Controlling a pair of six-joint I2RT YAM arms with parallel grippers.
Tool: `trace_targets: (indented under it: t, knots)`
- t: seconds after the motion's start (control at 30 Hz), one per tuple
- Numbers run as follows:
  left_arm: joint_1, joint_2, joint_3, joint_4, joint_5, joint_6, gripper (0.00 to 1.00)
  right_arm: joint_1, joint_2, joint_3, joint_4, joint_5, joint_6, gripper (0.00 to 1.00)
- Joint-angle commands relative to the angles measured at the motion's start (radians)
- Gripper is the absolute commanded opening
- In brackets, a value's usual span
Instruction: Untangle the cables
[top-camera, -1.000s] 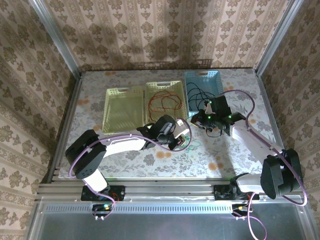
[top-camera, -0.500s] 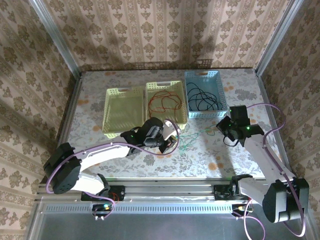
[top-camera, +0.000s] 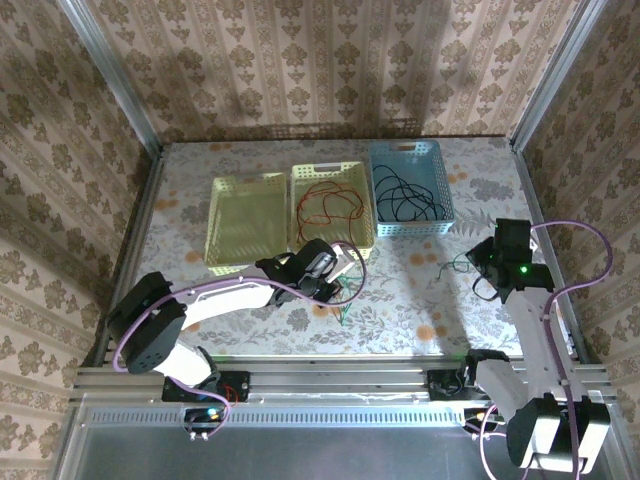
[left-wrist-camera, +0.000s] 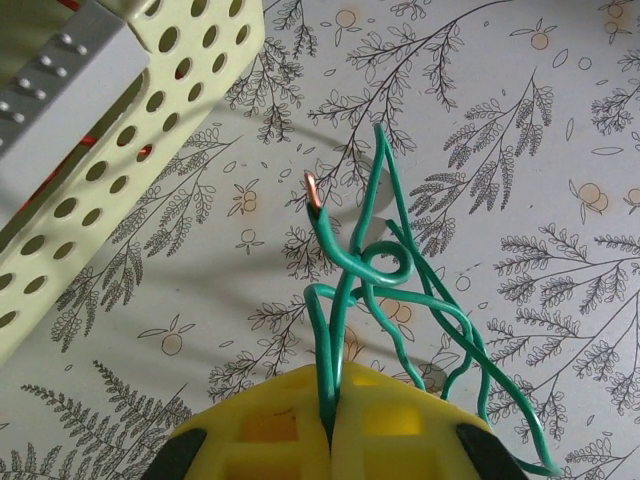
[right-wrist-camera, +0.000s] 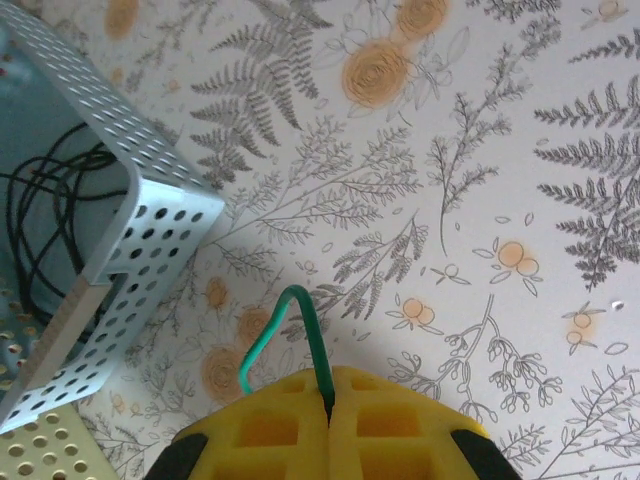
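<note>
**Item 1, left jaws:** pressed together, pinching a kinked green wire (left-wrist-camera: 371, 266). Its bare copper tip (left-wrist-camera: 313, 188) stands near the corner of the middle tray (left-wrist-camera: 170, 110).

**Item 2, right jaws:** pressed together on a short green loop (right-wrist-camera: 296, 312), just near of the blue tray (right-wrist-camera: 130, 235).

**Item 3, change:** a second ago we had both sets of jaws close together just near of the trays. The right arm (top-camera: 535, 310) has since swung to the right side of the surface (top-camera: 420, 320), while the left arm (top-camera: 230, 295) stays near the middle. We judge the green tangle is being drawn apart. We cannot tell whether a strand still joins the two ends.

**Item 4, sorted stock:** the red wire (top-camera: 328, 203) lies in the middle tray and the black wire (top-camera: 405, 195) in the blue tray. We judge the left tray (top-camera: 245, 181) is meant for the green.
</note>
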Motion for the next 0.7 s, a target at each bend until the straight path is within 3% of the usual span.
trace_targets:
  t: [0.0,0.07,0.13,0.2,0.27,0.33,0.4,0.5,0.57,0.67]
  knots:
    - [-0.001,-0.002,0.006,-0.006,0.025,-0.02,0.0,0.026,-0.038,0.009,0.066,-0.127,-0.082,0.0]
    - [-0.002,-0.005,-0.006,0.042,0.059,-0.032,0.02,0.092,-0.064,0.004,0.136,-0.158,-0.097,0.0]
    - [-0.001,-0.014,-0.023,0.095,0.09,-0.044,0.27,0.199,-0.078,0.019,0.174,-0.133,-0.119,0.0]
    - [-0.001,-0.027,-0.036,0.129,0.084,-0.054,0.37,0.317,-0.075,0.037,0.207,-0.082,-0.124,0.0]
    - [-0.001,-0.046,-0.05,0.146,0.025,-0.065,0.52,0.432,-0.049,0.063,0.243,-0.029,-0.127,0.0]
    - [-0.002,-0.083,-0.07,0.164,-0.09,-0.077,0.57,0.541,0.003,0.099,0.286,0.022,-0.139,0.0]
    - [0.0,-0.14,-0.104,0.189,-0.23,-0.106,0.72,0.624,0.074,0.139,0.328,0.057,-0.153,0.0]
    - [0.001,-0.264,-0.155,0.219,-0.445,-0.162,0.87,0.734,0.205,0.226,0.378,0.09,-0.189,0.0]
    - [0.001,-0.362,-0.193,0.245,-0.576,-0.187,0.9,0.78,0.303,0.289,0.41,0.081,-0.194,0.0]
    - [0.005,-0.502,-0.209,0.148,-0.871,-0.334,0.91,0.846,0.461,0.406,0.48,0.039,-0.199,0.0]
